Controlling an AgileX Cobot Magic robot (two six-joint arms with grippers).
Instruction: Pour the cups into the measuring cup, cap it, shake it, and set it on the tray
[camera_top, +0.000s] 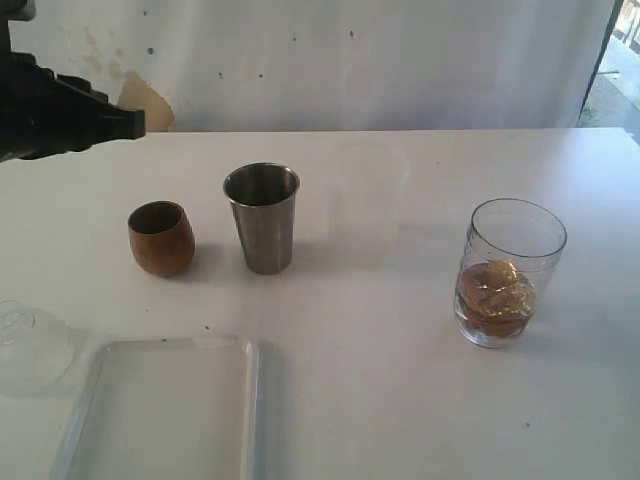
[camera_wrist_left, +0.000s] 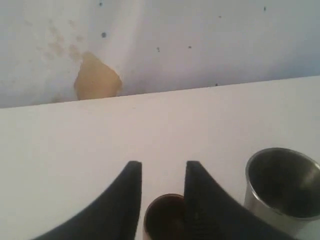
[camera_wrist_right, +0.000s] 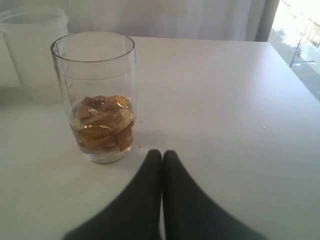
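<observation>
The brown wooden cup (camera_top: 161, 238) and the steel tumbler (camera_top: 263, 217) stand side by side on the white table. The clear drinking glass (camera_top: 510, 270) stands at the right, holding gold and brown pieces in its lower part. My left gripper (camera_top: 135, 122) hangs at the far left, above and behind the wooden cup. In the left wrist view that gripper (camera_wrist_left: 162, 167) is open with a narrow gap and nothing in it; the wooden cup (camera_wrist_left: 165, 217) and the tumbler (camera_wrist_left: 282, 187) lie below. My right gripper (camera_wrist_right: 162, 152) is shut and empty, close beside the drinking glass (camera_wrist_right: 97, 95).
The white tray (camera_top: 170, 420) lies at the front left, with a clear domed lid (camera_top: 30, 345) to its left. A frosted beaker (camera_wrist_right: 32, 45) stands just beyond the drinking glass in the right wrist view. A white wall backs the table.
</observation>
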